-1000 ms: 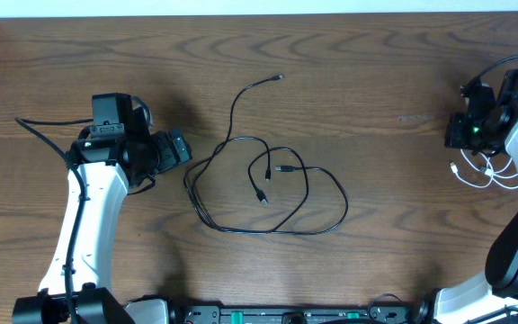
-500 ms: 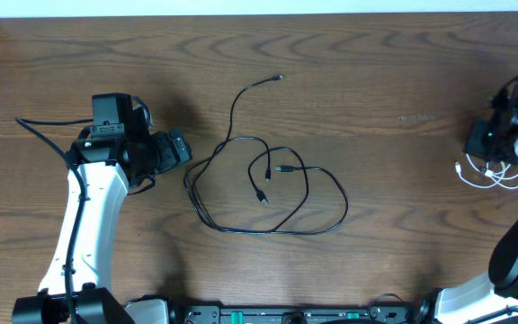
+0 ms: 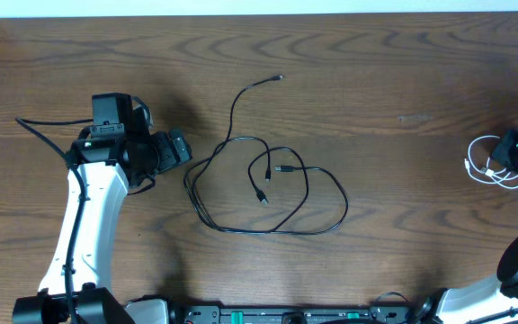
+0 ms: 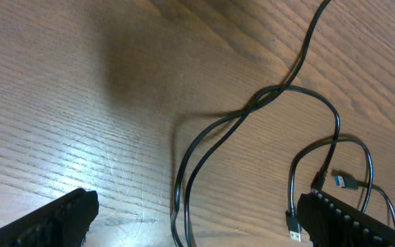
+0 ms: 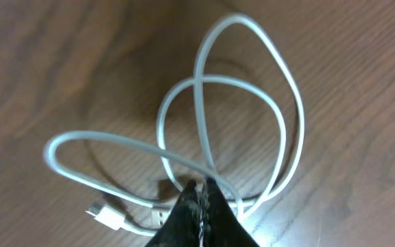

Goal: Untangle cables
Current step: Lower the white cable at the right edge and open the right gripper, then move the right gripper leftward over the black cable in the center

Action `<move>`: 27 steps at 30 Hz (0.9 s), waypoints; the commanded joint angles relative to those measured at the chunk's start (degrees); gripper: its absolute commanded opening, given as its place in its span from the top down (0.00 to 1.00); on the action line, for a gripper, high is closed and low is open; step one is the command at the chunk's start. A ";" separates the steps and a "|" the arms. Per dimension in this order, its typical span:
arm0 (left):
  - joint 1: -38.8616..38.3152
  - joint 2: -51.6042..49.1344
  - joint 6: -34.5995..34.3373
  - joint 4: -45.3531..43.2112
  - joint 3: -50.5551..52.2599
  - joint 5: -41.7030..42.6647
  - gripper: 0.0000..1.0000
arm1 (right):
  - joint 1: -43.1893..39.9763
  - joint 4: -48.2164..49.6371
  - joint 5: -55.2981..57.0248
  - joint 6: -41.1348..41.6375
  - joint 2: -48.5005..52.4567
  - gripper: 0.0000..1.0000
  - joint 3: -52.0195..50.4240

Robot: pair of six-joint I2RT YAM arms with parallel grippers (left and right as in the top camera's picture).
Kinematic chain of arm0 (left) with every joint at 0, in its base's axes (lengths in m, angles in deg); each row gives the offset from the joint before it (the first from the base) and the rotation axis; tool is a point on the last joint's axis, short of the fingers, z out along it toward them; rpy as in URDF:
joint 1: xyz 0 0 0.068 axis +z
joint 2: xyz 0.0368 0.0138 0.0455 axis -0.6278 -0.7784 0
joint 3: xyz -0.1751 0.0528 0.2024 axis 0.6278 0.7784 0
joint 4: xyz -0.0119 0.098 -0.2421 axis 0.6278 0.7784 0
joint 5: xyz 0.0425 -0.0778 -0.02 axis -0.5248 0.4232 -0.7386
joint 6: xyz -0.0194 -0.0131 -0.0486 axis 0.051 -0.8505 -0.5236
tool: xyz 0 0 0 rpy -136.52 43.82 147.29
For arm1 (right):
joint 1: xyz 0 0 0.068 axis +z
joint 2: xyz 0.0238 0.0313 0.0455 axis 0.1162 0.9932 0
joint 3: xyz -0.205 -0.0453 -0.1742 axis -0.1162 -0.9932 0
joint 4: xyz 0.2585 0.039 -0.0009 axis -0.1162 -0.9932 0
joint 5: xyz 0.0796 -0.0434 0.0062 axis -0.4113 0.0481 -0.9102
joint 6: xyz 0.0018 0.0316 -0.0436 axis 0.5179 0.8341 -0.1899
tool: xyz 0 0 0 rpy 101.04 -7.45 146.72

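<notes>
Our right tool (image 5: 201,192) pinches the coiled white cable (image 5: 197,81) near the right edge of the desk (image 3: 403,72). Our left tool (image 4: 197,230) gapes wide beside the looped black cable (image 4: 262,96) lying mid-desk.

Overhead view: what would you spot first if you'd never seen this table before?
A long thin black cord sprawls in loose, crossing loops in the middle of the brown wooden table. Far off at the right edge, a short white cord lies coiled, with the right pincer pinched shut on it. The left pincer hangs wide open just left of the black loops.
</notes>
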 commanded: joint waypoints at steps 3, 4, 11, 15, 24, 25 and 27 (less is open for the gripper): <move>0.13 -0.33 -0.09 0.13 0.17 -0.39 0.02 | -2.10 6.82 0.26 2.25 0.50 0.96 -6.54; 0.13 -0.33 -0.09 0.13 0.17 -0.39 0.02 | -2.45 8.15 0.28 2.95 0.50 0.96 -7.58; 0.13 -0.33 -0.09 0.13 0.17 -0.39 0.02 | -4.70 15.89 0.24 7.30 0.50 0.94 -13.70; 0.13 -0.33 -0.09 0.13 0.17 -0.39 0.02 | -4.57 17.38 -2.99 7.45 0.50 0.92 -14.82; 0.13 -0.33 -0.09 0.13 0.17 -0.39 0.02 | -4.57 18.32 -12.63 7.48 0.46 0.83 -14.64; 0.13 -0.33 -0.09 0.13 0.17 -0.39 0.02 | -4.57 17.75 -13.27 7.48 0.46 0.82 -14.40; 0.13 -0.33 -0.09 0.13 0.17 -0.39 0.02 | -4.44 15.96 -13.88 7.48 0.46 0.79 -13.60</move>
